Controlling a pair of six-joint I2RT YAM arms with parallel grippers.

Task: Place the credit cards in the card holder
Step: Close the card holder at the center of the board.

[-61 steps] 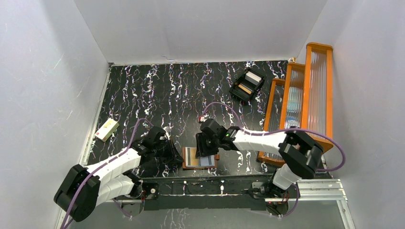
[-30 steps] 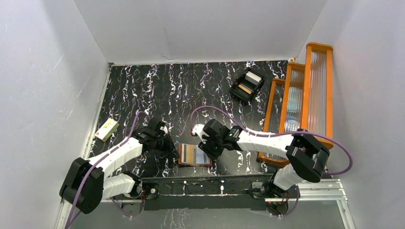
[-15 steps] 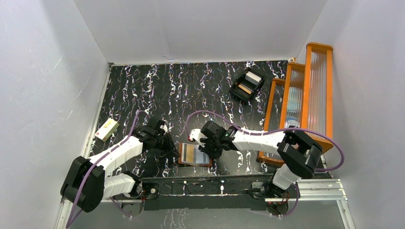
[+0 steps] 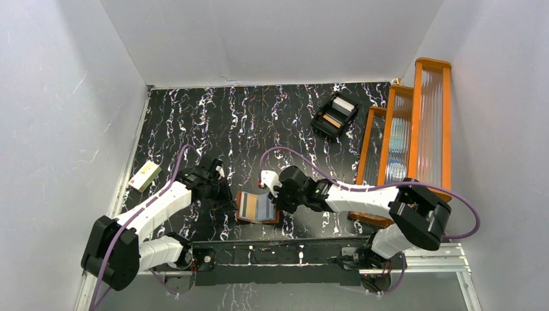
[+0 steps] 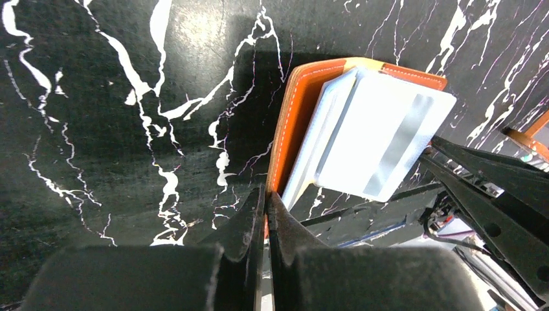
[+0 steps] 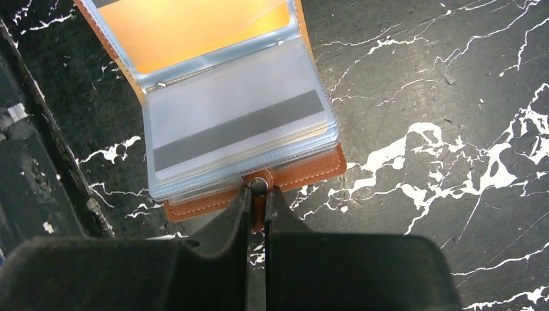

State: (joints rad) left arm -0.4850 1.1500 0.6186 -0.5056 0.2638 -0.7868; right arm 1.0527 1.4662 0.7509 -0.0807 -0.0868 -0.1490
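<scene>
Now the open card holder (image 4: 257, 207) sits on the tabletop (image 4: 194, 123) between the arms. Left end effector (image 5: 266, 195) pinches its cover edge, right end effector (image 6: 257, 193) pinches the snap tab (image 6: 259, 185), likely holding it flat. Striped white card (image 6: 236, 133) sits sleeved.

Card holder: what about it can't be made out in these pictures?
- Card count in the card holder: right wrist view, stacked sleeves overlap.
- Its far end: right wrist view, cut by the top edge.
- Its near corner: left wrist view, behind the left gripper.

Right claw (image 6: 257, 194) grips the open card holder (image 6: 305, 175) by its tab (image 6: 259, 186) — white card (image 6: 239, 123) (grey-striped) sleeved.
</scene>
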